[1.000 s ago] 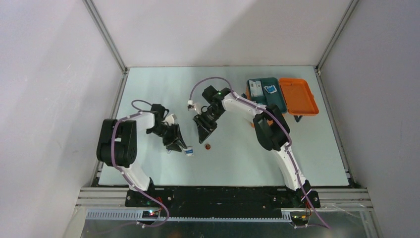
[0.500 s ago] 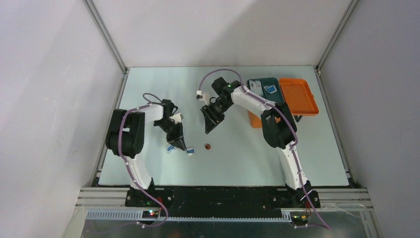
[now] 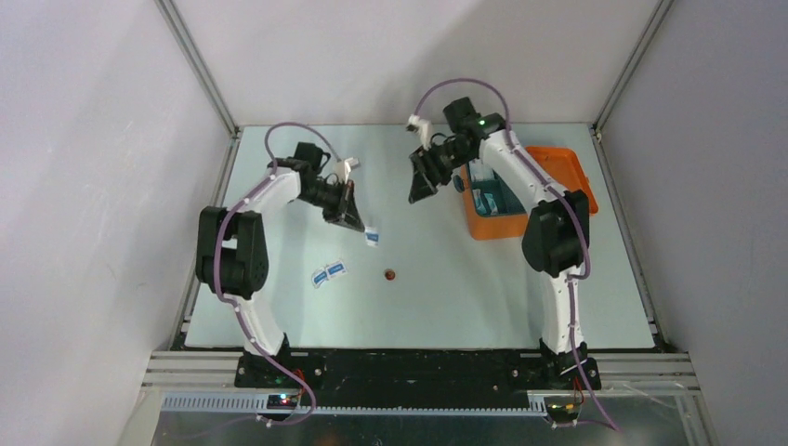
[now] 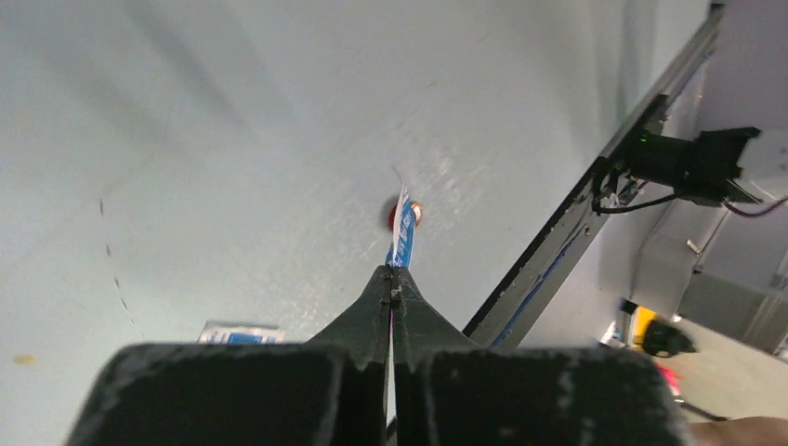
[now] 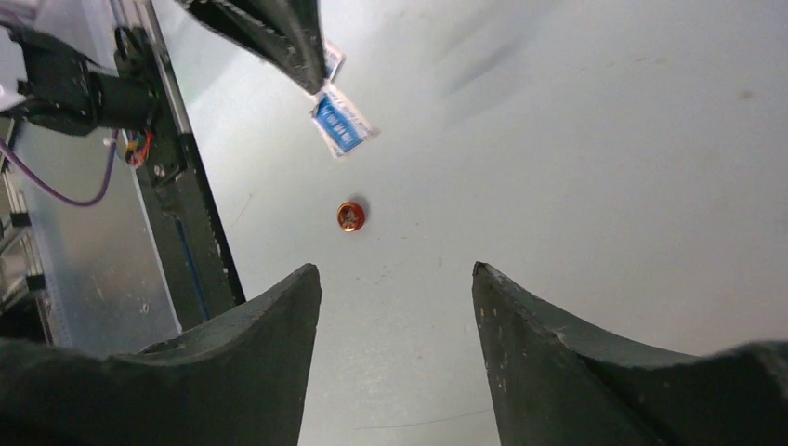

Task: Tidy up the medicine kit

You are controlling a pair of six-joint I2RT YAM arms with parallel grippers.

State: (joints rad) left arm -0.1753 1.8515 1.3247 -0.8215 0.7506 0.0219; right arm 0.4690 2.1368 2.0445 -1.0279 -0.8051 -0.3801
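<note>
Three packets, one orange kit

From above, the open medicine kit sits at the far right of the table, its teal tray partly hidden. The right gripper gapes beside it. The left gripper pinches a blue-and-white packet. Two more packets lie on the table.

Left wrist: the pinched packet's writing is too small to read.

Right wrist: jaws wide, nothing held.

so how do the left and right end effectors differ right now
The left end effector is shut, pinching a blue packet; the right end effector is open and empty. The left one is over the table left of centre; the right one is beside the kit. Both are dark and held above the table.
</note>
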